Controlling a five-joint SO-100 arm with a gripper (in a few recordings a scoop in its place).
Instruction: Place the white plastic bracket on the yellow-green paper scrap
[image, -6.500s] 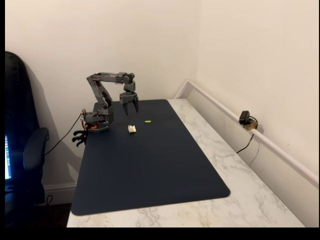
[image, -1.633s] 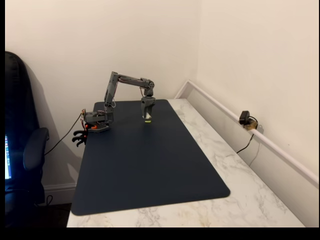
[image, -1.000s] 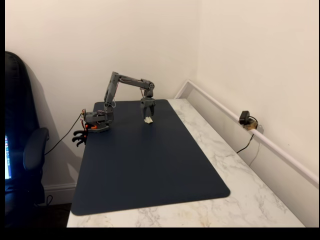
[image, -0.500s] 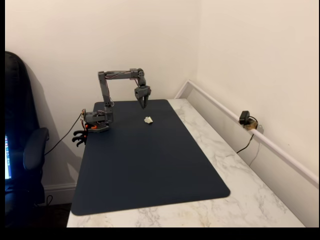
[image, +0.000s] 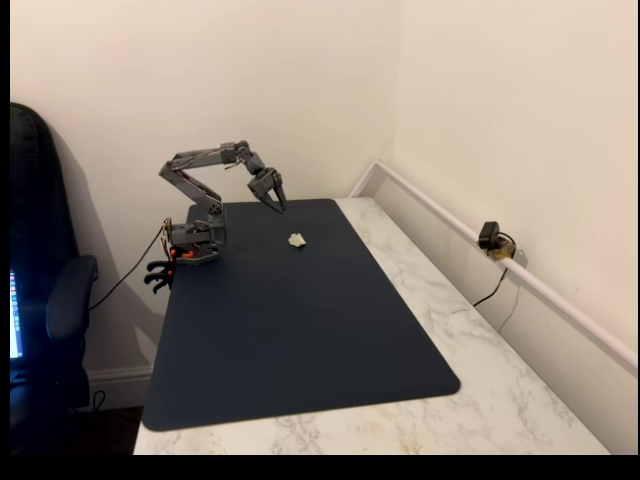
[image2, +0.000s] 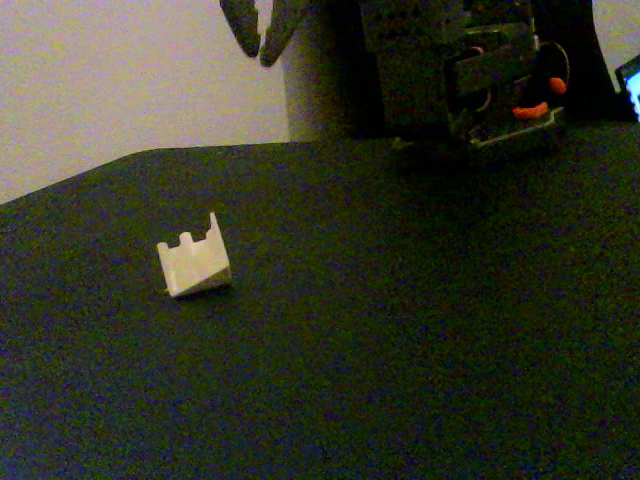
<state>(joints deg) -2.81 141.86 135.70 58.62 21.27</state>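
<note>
The white plastic bracket (image: 297, 240) lies free on the dark blue mat (image: 300, 340), near its far edge. Up close it is a small off-white ridged block (image2: 193, 262) resting tilted on the mat (image2: 400, 350). The yellow-green paper scrap is hidden from me where the bracket sits. My gripper (image: 277, 203) hangs in the air up and to the left of the bracket, well clear of it. Its fingers (image2: 243, 25) stand slightly apart at the top edge of the close fixed view, holding nothing.
The arm's base (image: 195, 245) is clamped at the mat's far left corner and looms at the top right (image2: 480, 80) of the close view. A small camera (image: 490, 238) sits on the marble tabletop (image: 450, 320) by the right wall. A dark chair (image: 40, 300) stands to the left.
The gripper set the bracket down over the paper scrap, let it go, then rose and pulled back left toward the base. The bracket stays where it was put.
</note>
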